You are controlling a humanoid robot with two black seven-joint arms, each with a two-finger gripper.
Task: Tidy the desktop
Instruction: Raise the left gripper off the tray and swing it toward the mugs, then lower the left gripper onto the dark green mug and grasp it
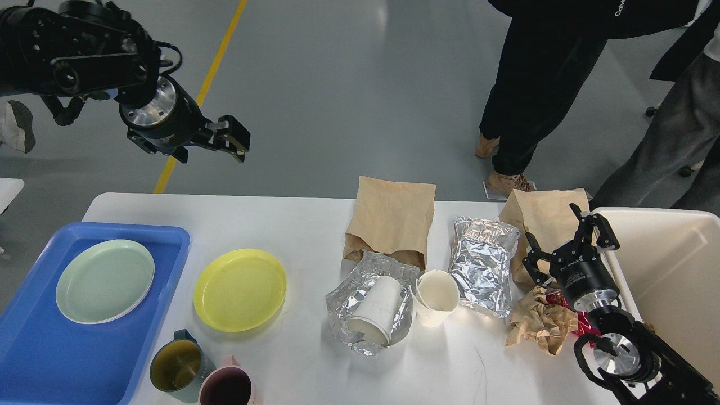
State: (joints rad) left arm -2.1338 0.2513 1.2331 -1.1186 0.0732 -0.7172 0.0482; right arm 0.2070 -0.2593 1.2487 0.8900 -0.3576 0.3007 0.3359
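Note:
The white desktop (pixel 315 225) holds dishes on the left and rubbish on the right. A yellow plate (pixel 240 289) lies beside the blue tray (pixel 34 360), which carries a pale green plate (pixel 105 281). My left gripper (pixel 235 139) hangs high in the air beyond the table's far left edge, open and empty. My right gripper (pixel 568 239) stands open just above a brown paper bag (pixel 543 216) and crumpled brown paper (pixel 537 323) at the right end, holding nothing.
A green mug (pixel 175 365) and a pink mug (pixel 228 388) sit at the front edge. Mid-table are a second paper bag (pixel 392 219), crumpled foil around a tipped paper cup (pixel 376 306), an upright paper cup (pixel 436 298) and a foil bag (pixel 484 270). A cream bin (pixel 669 270) stands at right; people stand behind.

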